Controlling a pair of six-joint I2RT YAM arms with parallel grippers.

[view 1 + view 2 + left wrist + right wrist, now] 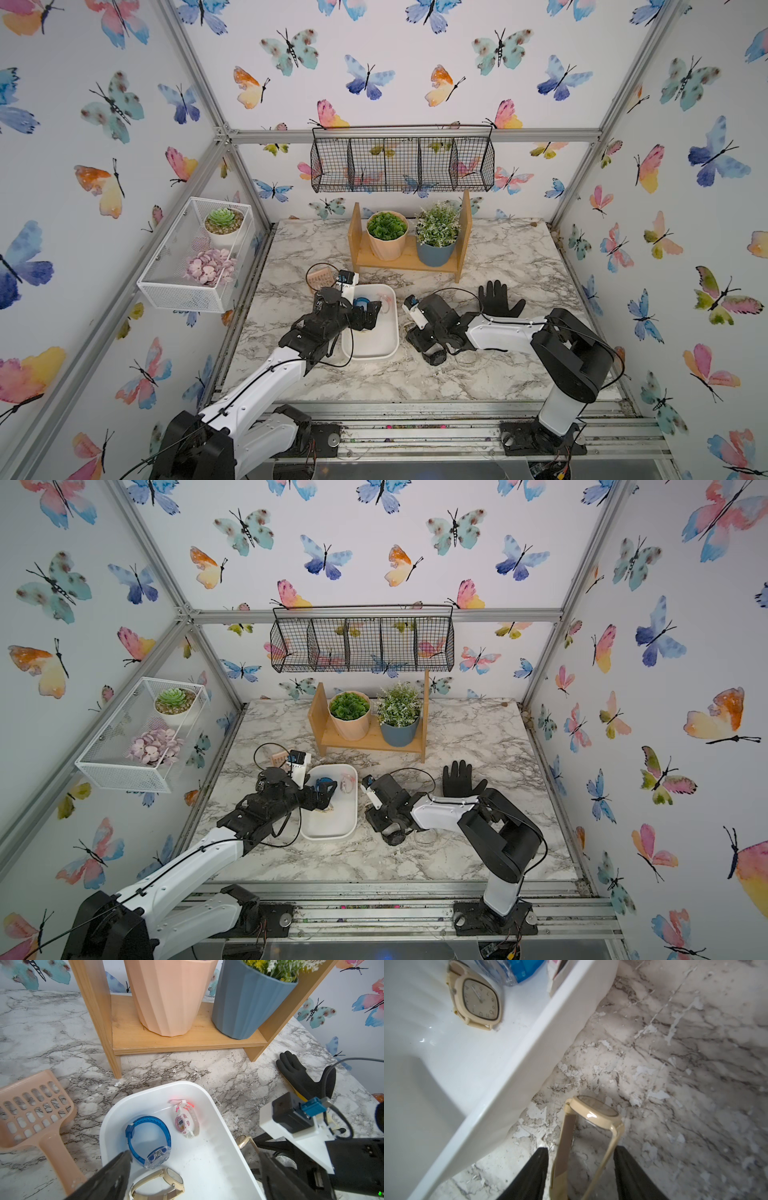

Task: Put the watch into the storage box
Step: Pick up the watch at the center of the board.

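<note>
The storage box (376, 354) (207, 1159) (508, 1076) is a white tray in the middle of the marble table. In it lie a blue watch (149, 1138), a pink-and-white one (184, 1120) and a beige square-faced one (477, 999). A beige round-faced watch (593, 1113) (245, 1140) stands on edge on the table just outside the box wall. My right gripper (581, 1167) is open with its fingers on either side of that strap loop. My left gripper (193, 1169) hangs wide open over the box, holding nothing.
A black glove (498, 300) lies behind the right arm. A peach slotted scoop (35, 1109) lies left of the box. A wooden shelf (409, 264) with two potted plants stands behind it. A black wire basket (402, 164) hangs on the back wall, and a white mesh basket (195, 257) on the left.
</note>
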